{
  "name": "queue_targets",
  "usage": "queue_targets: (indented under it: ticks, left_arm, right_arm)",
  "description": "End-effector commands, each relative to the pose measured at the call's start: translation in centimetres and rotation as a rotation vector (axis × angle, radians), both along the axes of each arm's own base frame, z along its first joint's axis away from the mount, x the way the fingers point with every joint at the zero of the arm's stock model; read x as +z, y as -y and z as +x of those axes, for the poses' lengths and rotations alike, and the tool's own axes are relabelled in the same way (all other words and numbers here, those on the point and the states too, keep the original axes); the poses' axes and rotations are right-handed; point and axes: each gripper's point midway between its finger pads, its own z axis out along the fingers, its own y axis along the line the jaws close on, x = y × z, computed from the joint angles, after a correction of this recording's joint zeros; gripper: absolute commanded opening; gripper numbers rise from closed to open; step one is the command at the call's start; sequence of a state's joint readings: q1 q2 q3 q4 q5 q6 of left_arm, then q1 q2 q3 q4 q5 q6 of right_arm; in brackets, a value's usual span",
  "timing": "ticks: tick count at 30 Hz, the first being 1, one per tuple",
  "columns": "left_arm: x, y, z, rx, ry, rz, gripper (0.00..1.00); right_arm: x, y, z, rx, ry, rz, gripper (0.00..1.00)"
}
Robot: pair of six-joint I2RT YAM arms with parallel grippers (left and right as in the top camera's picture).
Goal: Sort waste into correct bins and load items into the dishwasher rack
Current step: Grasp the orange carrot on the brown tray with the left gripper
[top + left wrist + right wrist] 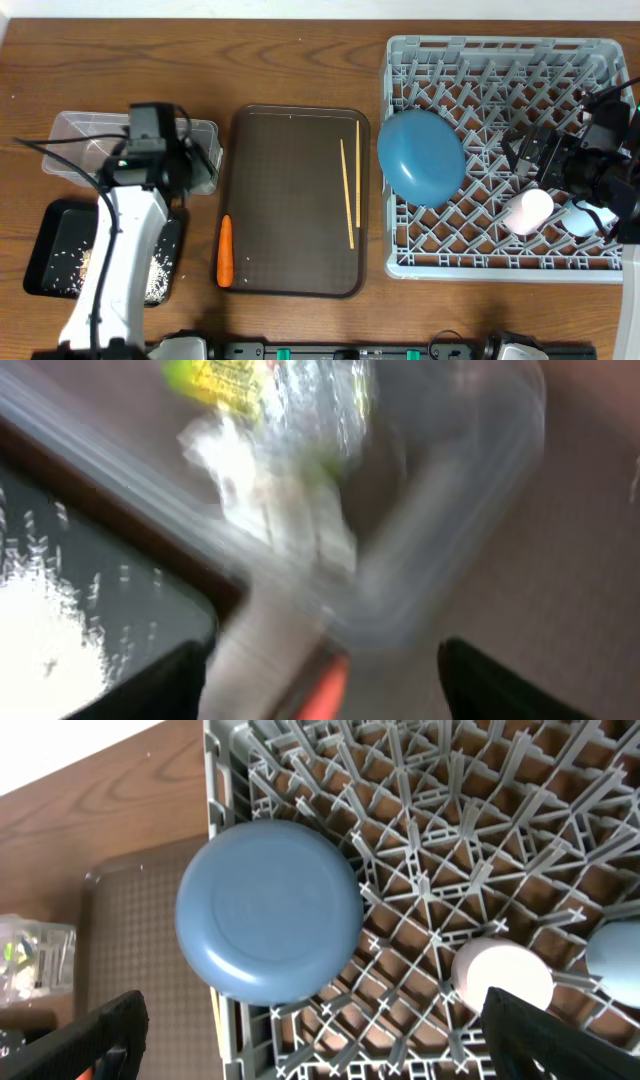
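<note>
My left gripper (193, 160) is open and empty over the right end of the clear tub (80, 135). The blurred left wrist view shows the tub (450, 480) holding the yellow-green wrapper (215, 378) and the white tissue (270, 490). The black tray (50, 250) beside it holds rice (40, 650). The carrot (226, 251) lies at the serving tray's left edge. Two chopsticks (347, 190) lie on that tray. The rack (480, 60) holds the blue plate (420, 157), pink cup (528, 211) and light-blue cup (585, 218). My right gripper (520, 155) is open above the rack. The white bowl and the brown lump are out of view.
The dark-brown serving tray (290, 220) lies between the bins and the rack. The right wrist view shows the plate (270, 910) face down at the rack's left side and the pink cup (503, 975) near its front wall. Cables trail over the tub's left end.
</note>
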State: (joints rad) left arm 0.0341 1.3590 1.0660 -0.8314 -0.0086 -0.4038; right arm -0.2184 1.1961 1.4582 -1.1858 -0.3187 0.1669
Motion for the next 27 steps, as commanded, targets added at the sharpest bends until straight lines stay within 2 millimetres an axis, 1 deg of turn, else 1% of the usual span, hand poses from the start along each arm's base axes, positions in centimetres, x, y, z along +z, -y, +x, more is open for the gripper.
queue_targets:
  ticks: [1, 5, 9, 11, 13, 15, 17, 20, 23, 26, 27]
  left_arm:
    - [0.3, 3.0, -2.2, -0.181, -0.058, -0.025, 0.77]
    - [-1.1, 4.9, -5.4, -0.264, -0.193, -0.009, 0.75]
    - [-3.1, 5.8, -7.7, -0.327, -0.294, 0.026, 0.57]
    - [-4.4, 6.0, -8.7, -0.344, -0.332, 0.034, 0.56]
    - [-5.7, 5.4, -9.6, -0.345, -0.365, 0.064, 0.57]
    - [-6.5, 5.0, -9.9, -0.328, -0.373, 0.082, 0.58]
    - [-7.2, 4.9, -9.9, -0.327, -0.365, 0.087, 0.63]
    - [-8.3, 4.9, -9.8, -0.293, -0.344, 0.078, 0.66]
    - [-9.4, 5.0, -9.6, -0.292, -0.321, 0.076, 0.66]
    - [-10.2, 4.9, -10.1, -0.292, -0.325, 0.076, 0.65]
    - [-10.4, 4.8, -10.3, -0.292, -0.333, 0.077, 0.62]
  right_arm:
    - [0.2, -0.3, 0.2, 0.015, 0.011, -0.005, 0.99]
    - [0.4, -0.3, 0.4, 0.015, 0.022, -0.007, 0.99]
    - [0.4, -0.3, 0.4, 0.015, 0.021, -0.007, 0.99]
    - [0.3, -0.3, 0.3, 0.015, 0.019, -0.006, 0.99]
    - [0.3, -0.3, 0.3, 0.015, 0.018, -0.006, 0.99]
    - [0.3, -0.3, 0.3, 0.015, 0.018, -0.006, 0.99]
    - [0.3, -0.3, 0.3, 0.015, 0.019, -0.006, 0.99]
    - [0.3, -0.3, 0.3, 0.015, 0.019, -0.006, 0.99]
    - [0.3, -0.3, 0.3, 0.015, 0.019, -0.007, 0.99]
    - [0.3, -0.3, 0.3, 0.015, 0.019, -0.007, 0.99]
    - [0.3, -0.3, 0.3, 0.015, 0.019, -0.007, 0.99]
